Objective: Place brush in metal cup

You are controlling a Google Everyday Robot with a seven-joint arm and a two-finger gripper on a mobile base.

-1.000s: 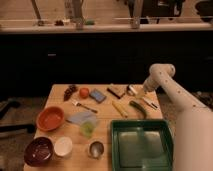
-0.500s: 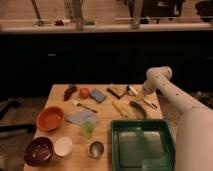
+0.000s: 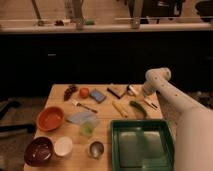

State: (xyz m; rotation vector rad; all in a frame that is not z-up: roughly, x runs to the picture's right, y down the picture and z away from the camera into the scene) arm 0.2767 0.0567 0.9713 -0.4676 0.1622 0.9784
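The brush [image 3: 133,91] lies at the table's far right, its white head toward the back and its dark handle end toward the right edge. My gripper [image 3: 142,95] hangs down from the white arm [image 3: 159,79] right over the brush handle and hides part of it. The metal cup [image 3: 96,149] stands upright near the front edge, between the white bowl [image 3: 63,146] and the green tray [image 3: 142,145], well away from the gripper.
A brown block [image 3: 116,91], blue sponge [image 3: 98,95], orange fruit [image 3: 84,92], grapes [image 3: 70,91] and fork [image 3: 85,105] lie along the back. A yellow item [image 3: 119,108], green vegetable [image 3: 138,109], pale-green cup [image 3: 88,128], orange bowl [image 3: 50,118] and dark bowl [image 3: 38,151] fill the rest.
The arm has barely moved, and the gripper still hangs over the brush's place. Nothing on the table has moved.
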